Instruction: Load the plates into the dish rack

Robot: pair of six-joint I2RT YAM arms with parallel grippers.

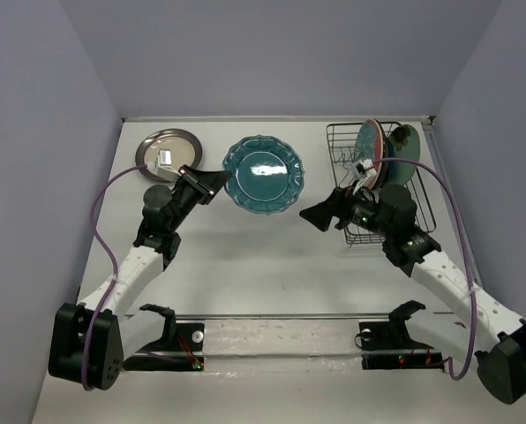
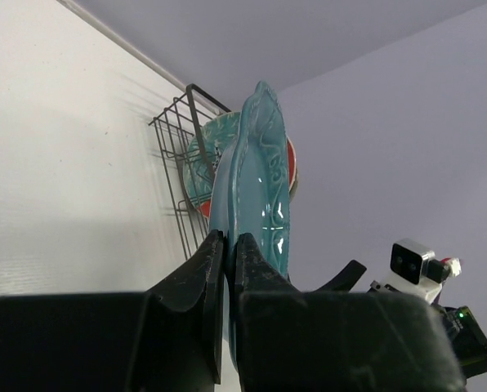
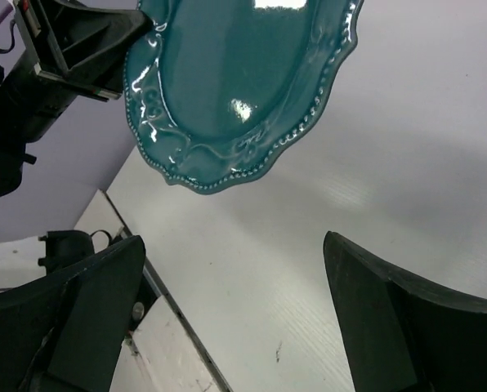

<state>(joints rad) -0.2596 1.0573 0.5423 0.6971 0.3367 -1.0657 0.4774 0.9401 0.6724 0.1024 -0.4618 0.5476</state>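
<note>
The scalloped teal plate point(image 1: 263, 174) sits in the upper middle of the top view, its glossy face turned up toward the camera. My left gripper point(image 1: 215, 182) is clamped on its left rim. In the left wrist view both fingers point(image 2: 207, 269) pinch that rim with no gap to spare, and the plate point(image 2: 260, 180) rises edge-on above them. It appears raised off the white desk point(image 1: 272, 265). In the right wrist view the plate point(image 3: 235, 82) fills the upper left, beaded edge down, with bare desk point(image 3: 374, 180) beyond it.

The dish rack point(image 1: 347, 126) stands at the upper right of the top view, just right of the held plate and apart from it. Three plates stand upright in its far end. A teal plate is leftmost, a thin red plate point(image 1: 382, 146) is right behind it, and a sage green plate is to their right. In the left wrist view the rack's wires point(image 2: 178, 139) show behind the held plate.

My right gripper point(image 1: 319, 215) hangs in front of the rack's near left corner, pointing toward the held plate. Its fingers are spread wide with nothing between them point(image 3: 231, 253).

A cream plate with a dark rim point(image 1: 169, 146) lies flat on the desk at the upper left, just beyond my left wrist.
</note>
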